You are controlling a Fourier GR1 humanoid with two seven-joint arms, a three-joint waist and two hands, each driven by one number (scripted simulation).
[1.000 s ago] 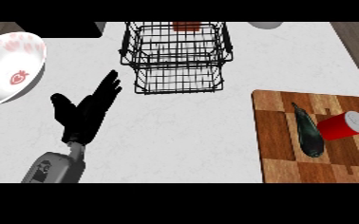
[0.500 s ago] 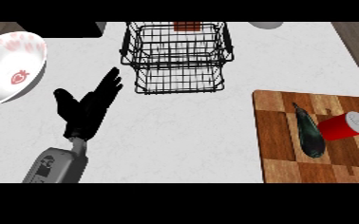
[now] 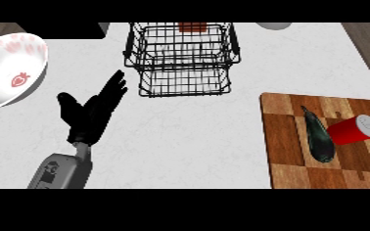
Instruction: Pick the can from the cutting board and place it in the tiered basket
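You have not begun the pick: the red can [image 3: 352,130] lies on the cutting board [image 3: 289,142] at the counter's right edge. Your left hand [image 3: 90,111] rests open, holding nothing; bring the unseen right hand to the can, then the tiered basket [image 3: 180,58].

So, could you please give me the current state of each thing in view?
can: lying on its side on the cutting board
dark vegetable: lying beside the can
tiered basket: upright, no can inside
left hand: open, fingers straight, holding nothing
right hand: out of view
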